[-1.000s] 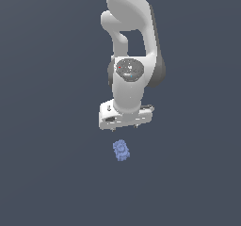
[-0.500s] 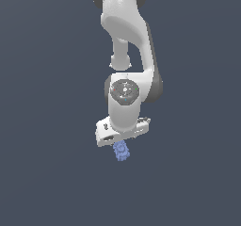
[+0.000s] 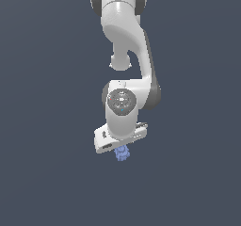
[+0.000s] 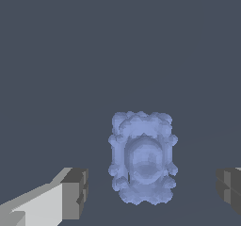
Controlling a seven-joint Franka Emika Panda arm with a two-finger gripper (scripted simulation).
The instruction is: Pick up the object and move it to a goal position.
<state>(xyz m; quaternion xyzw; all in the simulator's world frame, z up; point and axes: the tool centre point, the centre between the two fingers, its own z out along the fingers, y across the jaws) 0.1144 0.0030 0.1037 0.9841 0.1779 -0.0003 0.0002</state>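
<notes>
The object (image 4: 142, 157) is a small periwinkle-blue lumpy block with knobbly edges and a ring-like mark on its face. In the wrist view it lies on the dark surface between my two fingertips (image 4: 75, 193), with a gap on each side. My gripper (image 4: 153, 189) is open and touches nothing. In the exterior view the object (image 3: 123, 153) shows just under the white hand, partly hidden by it. The fingers themselves are hidden there behind the hand.
A plain dark grey-blue surface (image 3: 52, 173) fills both views. The white arm (image 3: 124, 41) rises above the hand in the exterior view.
The arm has come down toward the object. The hand, which hung well above the block a second ago, now sits right over it and covers its upper part.
</notes>
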